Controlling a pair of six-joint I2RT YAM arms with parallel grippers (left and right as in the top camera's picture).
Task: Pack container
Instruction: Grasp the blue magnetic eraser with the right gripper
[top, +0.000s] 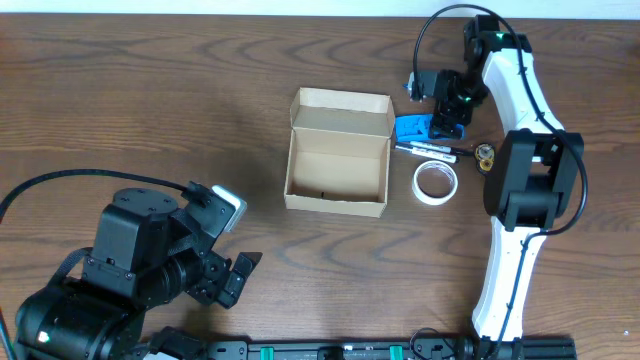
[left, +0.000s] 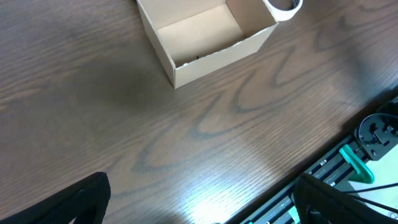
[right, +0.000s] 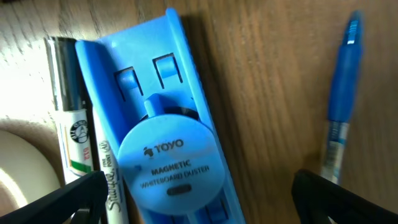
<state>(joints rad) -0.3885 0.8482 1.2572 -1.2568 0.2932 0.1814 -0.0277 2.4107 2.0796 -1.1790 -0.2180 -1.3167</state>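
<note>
Now, R claw (right: 199, 190) was spread, straddling the duster (right: 169, 155), whose long axis ran across the jaws. Box (top: 335, 206) sat open just left of it. L claw (left: 202, 205) was spread too, well off.

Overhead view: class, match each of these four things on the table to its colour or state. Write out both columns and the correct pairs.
1. container
2. whiteboard duster
3. tape roll
4. left gripper

A. white ring lying flat
B. jaws apart, nothing between them
C. blue
D. tan, lid flap up

Pairs: 1-D, 2-C, 3-A, 4-B
</note>
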